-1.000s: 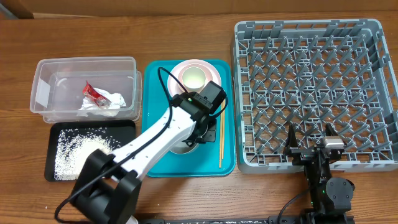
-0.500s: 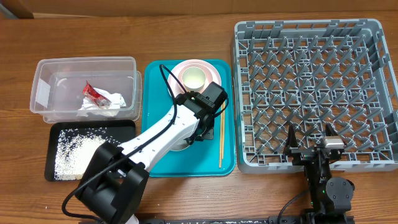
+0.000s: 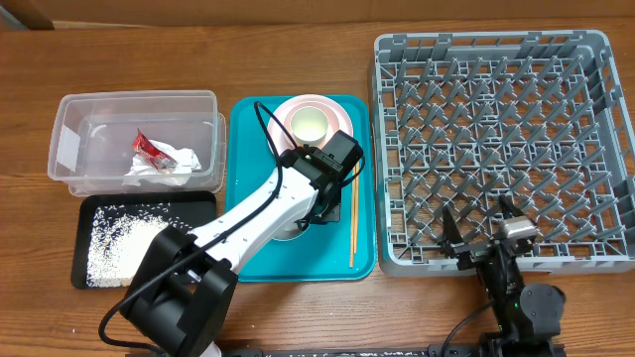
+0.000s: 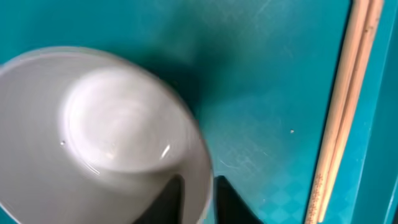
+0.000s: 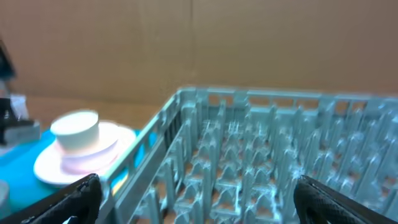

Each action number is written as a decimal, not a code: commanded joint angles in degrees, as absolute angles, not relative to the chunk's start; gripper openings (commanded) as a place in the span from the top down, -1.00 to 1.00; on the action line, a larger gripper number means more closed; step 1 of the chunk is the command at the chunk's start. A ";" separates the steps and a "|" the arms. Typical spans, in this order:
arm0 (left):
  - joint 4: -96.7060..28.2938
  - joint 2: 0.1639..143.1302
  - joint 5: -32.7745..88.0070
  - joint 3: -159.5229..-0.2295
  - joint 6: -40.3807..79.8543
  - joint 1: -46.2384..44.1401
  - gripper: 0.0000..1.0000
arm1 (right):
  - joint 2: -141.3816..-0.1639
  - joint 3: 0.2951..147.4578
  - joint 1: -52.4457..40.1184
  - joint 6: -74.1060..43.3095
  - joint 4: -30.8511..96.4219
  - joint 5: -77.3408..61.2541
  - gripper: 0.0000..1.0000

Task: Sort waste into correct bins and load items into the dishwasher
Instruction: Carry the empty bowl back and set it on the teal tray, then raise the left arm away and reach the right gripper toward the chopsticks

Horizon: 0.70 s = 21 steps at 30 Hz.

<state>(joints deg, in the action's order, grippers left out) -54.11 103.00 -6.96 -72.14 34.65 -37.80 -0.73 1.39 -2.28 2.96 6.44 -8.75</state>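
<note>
The rack point(image 3: 496, 40), at 3 o'clock on the worktop, holds no dishes yet. The right gripper point(image 3: 478, 220) sits at its 6 o'clock edge, jaws apart. Over the tray point(image 3: 317, 260), the left gripper point(image 4: 199, 202) looks to be opening at the rim of a bowl point(image 4: 112, 124), with chopsticks point(image 4: 339, 124) at the bowl's 3 o'clock. Loading appears to be the step in hand. The next move calls for a clean release of the bowl.

Bowl point(image 4: 112, 130) and chopsticks point(image 4: 342, 112) flank bare tray point(image 4: 267, 93) strip (narrow); rack point(image 3: 496, 139) pegs dense.
</note>
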 commanded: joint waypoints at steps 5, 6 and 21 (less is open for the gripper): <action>-52.84 103.81 -8.10 -72.93 35.18 -37.80 0.39 | -2.85 15.68 -2.17 -3.86 14.79 -8.01 -1.00; -52.45 103.79 -8.10 -72.95 35.18 -37.80 0.40 | -4.03 18.26 -2.20 -6.04 15.05 -8.12 -1.00; -62.52 99.61 -4.34 -95.90 35.11 -29.12 0.17 | -43.86 67.51 -2.24 -10.96 59.07 -23.75 -0.99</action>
